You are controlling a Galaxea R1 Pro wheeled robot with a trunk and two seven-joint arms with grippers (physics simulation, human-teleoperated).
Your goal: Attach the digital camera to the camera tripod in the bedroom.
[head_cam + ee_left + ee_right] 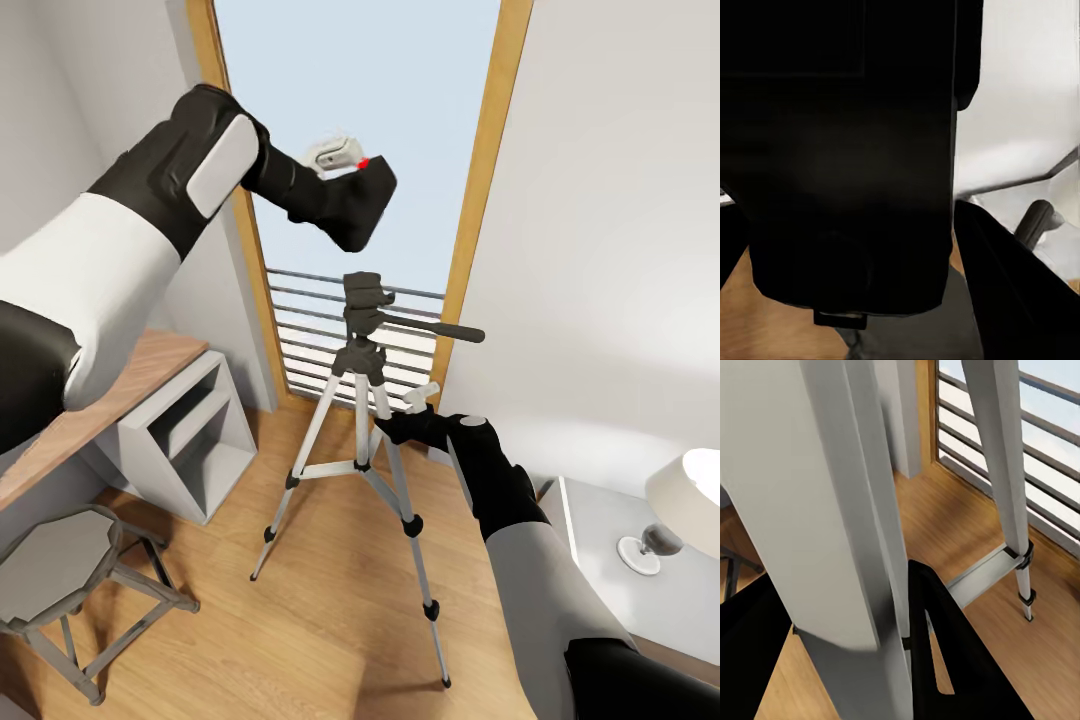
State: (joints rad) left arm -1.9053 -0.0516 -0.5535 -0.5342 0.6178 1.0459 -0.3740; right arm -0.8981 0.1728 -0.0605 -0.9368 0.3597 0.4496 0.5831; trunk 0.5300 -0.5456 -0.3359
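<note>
The left gripper (345,190), clamped on the camera (362,205), hangs at upper centre above the tripod (365,330). The right gripper (400,420) pinches a leg. Next, I judge: lower the camera squarely onto the head.

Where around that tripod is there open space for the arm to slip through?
Open air lies between the digital camera and the camera tripod head below. Bare floor spreads between tripod legs and stool. It is crowded where the right pincer meets a leg.
</note>
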